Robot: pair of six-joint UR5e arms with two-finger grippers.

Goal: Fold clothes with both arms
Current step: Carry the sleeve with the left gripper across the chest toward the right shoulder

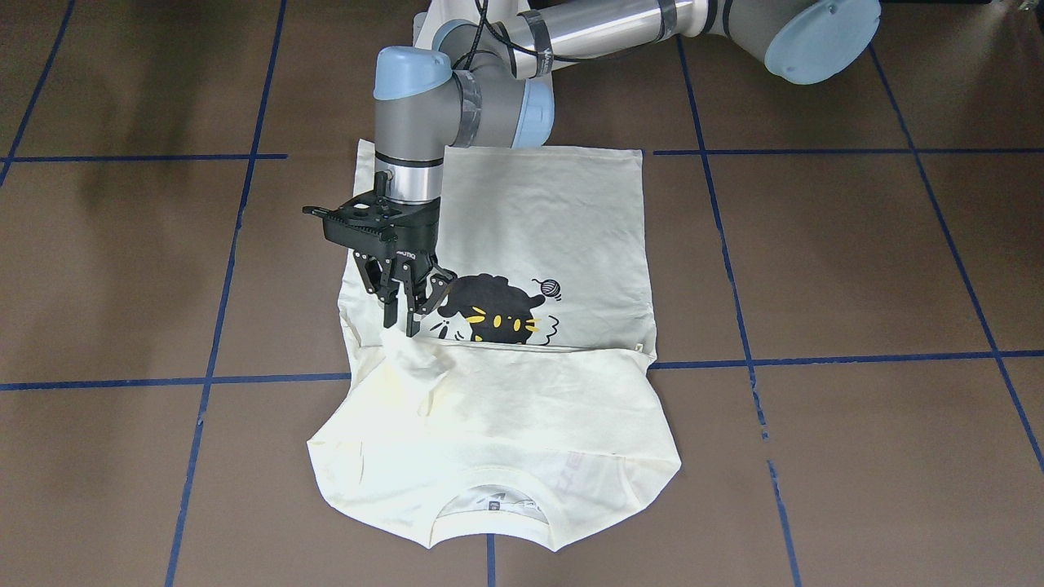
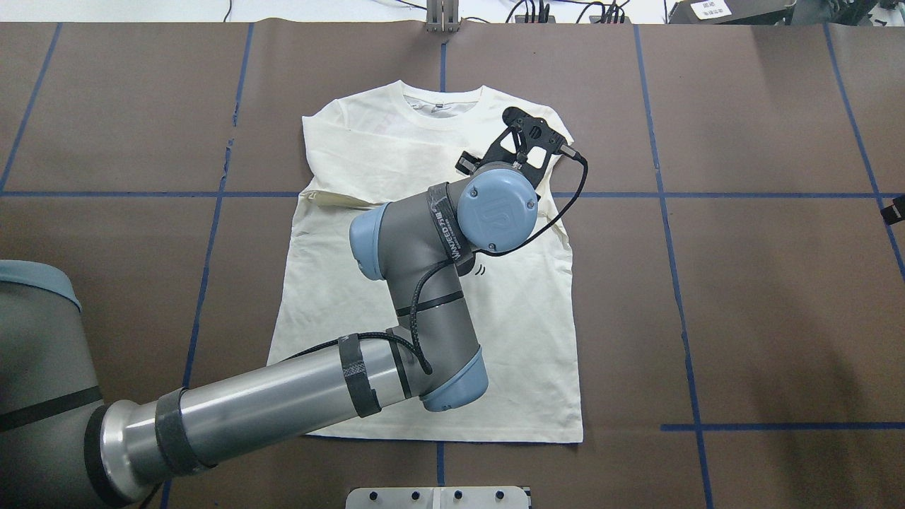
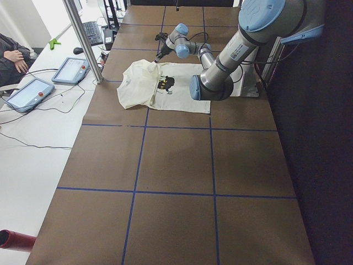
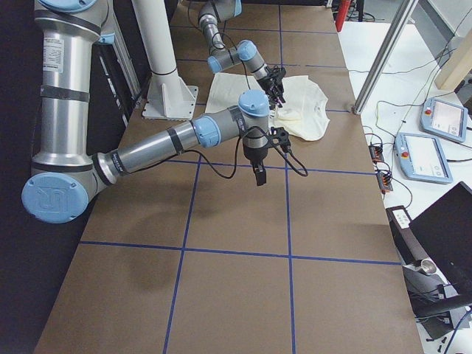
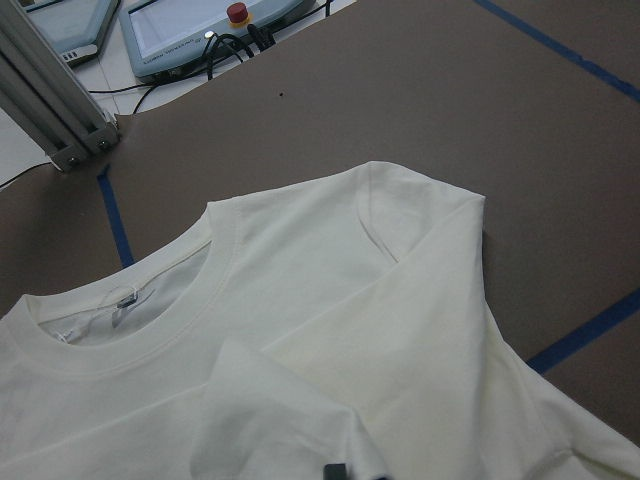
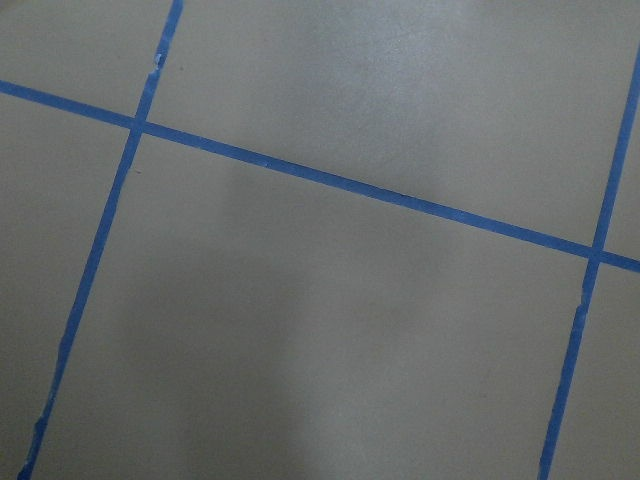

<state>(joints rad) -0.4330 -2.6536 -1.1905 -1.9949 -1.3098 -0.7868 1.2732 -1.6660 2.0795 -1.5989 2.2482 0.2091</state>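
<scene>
my left gripper [image 1: 405,322], jaws part-open and letting go of the t-shirt [image 1: 555,212] sleeve at 9 o'clock in the front view, should, i judge, open wider and leave it there.

Matt cloth T-shirt [image 1: 538,212], brushed-metal left arm [image 2: 269,403]

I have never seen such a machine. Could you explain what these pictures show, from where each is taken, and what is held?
This is a robot with a left arm and a right arm at a brown table marked with blue tape. Four fixed cameras look from across the table, from above, and from each end; two more sit on the wrists. A cream shirt with a black cat print lies on it, partly folded over itself. The left gripper is at a fold of the shirt; I cannot tell whether it is shut on it or opening. The right gripper hangs over bare table; I cannot tell whether it is open.
</scene>
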